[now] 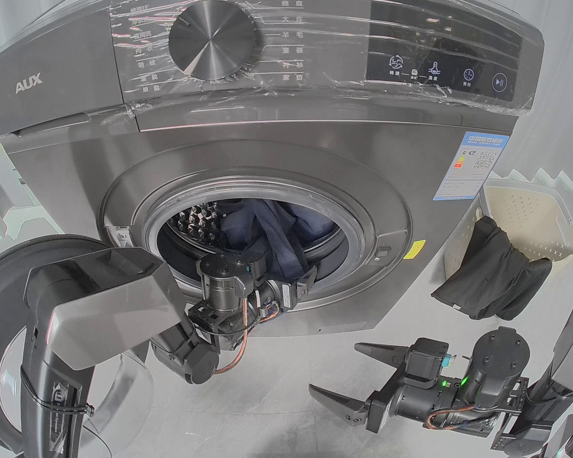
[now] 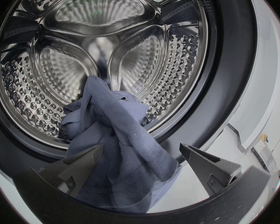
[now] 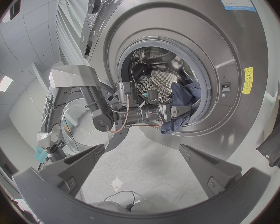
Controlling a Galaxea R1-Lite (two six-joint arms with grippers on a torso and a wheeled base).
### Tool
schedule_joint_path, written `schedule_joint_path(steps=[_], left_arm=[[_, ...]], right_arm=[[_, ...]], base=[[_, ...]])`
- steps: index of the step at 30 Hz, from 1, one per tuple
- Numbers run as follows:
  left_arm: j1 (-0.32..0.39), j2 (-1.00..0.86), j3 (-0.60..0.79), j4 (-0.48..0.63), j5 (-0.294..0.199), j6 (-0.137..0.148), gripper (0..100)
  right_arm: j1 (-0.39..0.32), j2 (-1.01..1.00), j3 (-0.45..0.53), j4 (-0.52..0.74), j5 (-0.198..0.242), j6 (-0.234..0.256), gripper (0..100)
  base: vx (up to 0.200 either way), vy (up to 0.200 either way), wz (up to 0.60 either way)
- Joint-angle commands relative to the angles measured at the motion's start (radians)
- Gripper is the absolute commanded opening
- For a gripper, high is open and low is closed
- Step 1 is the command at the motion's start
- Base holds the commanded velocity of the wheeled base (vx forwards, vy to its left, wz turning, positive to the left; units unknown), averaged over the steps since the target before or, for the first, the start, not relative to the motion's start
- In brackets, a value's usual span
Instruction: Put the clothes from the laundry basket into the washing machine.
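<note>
Over on the left, at the washing machine's [image 1: 299,141] open mouth, the left end effector [image 2: 140,147] has its fingers spread apart. A blue garment [image 1: 267,230] lies loose between them, draped over the rim into the drum. Farther right, the right end effector [image 1: 334,369] hangs low, fingers apart. A black garment [image 1: 490,275] drapes over the laundry basket's [image 1: 535,217] rim.

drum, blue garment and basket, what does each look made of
The drum is likely stainless steel: bright, mirror-like, embossed and dotted with rows of holes. The garment looks like soft woven cloth, perhaps cotton: matte blue, with limp folds and stitch lines. The basket seems to be moulded plastic: cream, matte, with stiff perforated walls.
</note>
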Motion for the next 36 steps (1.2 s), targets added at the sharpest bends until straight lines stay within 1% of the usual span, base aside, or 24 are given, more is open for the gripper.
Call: schedule_joint_path(steps=[1,12,13,20,23,26,29,30,31,33,36], left_arm=[[0.003,0.052,-0.01,-0.014,0.0,0.002,100],[0.006,0.069,-0.053,-0.011,0.002,0.002,100],[0.008,0.073,-0.056,-0.011,0.002,0.002,0],[0.006,0.078,-0.079,-0.009,0.002,0.002,0],[0.006,0.077,-0.102,-0.012,0.002,-0.002,0],[0.014,0.069,-0.158,-0.014,0.014,-0.01,0],[0.029,0.066,-0.197,-0.009,0.025,-0.01,0],[0.046,0.067,-0.254,-0.008,0.053,-0.01,0],[0.051,0.07,-0.273,-0.006,0.063,-0.01,0],[0.066,0.08,-0.348,-0.001,0.106,-0.01,0],[0.085,0.101,-0.431,0.005,0.14,-0.011,0]], right_arm=[[0.006,0.0,0.0,-0.001,-0.001,0.0,100],[0.007,0.0,-0.002,-0.001,-0.001,0.0,100],[0.007,0.0,-0.002,-0.001,-0.001,0.0,100],[0.007,0.0,-0.002,-0.001,-0.001,0.002,100],[0.009,0.0,-0.003,-0.001,-0.001,0.002,100],[0.009,0.0,-0.003,-0.001,-0.001,0.002,100],[0.012,0.0,-0.003,-0.001,-0.001,0.002,100],[0.015,0.0,-0.003,-0.001,-0.001,0.002,100],[0.015,0.0,-0.003,-0.001,-0.001,0.002,100],[0.015,0.0,-0.005,-0.001,-0.001,0.002,100],[0.015,0.002,-0.005,-0.001,-0.001,0.002,100]], base=[[0.0,0.0,0.0],[0.0,0.0,0.0],[0.0,0.0,0.0],[0.0,0.0,0.0],[0.0,0.0,0.0],[0.0,0.0,0.0],[0.0,0.0,0.0],[0.0,0.0,0.0],[0.0,0.0,0.0],[0.0,0.0,0.0],[0.0,0.0,0.0]])
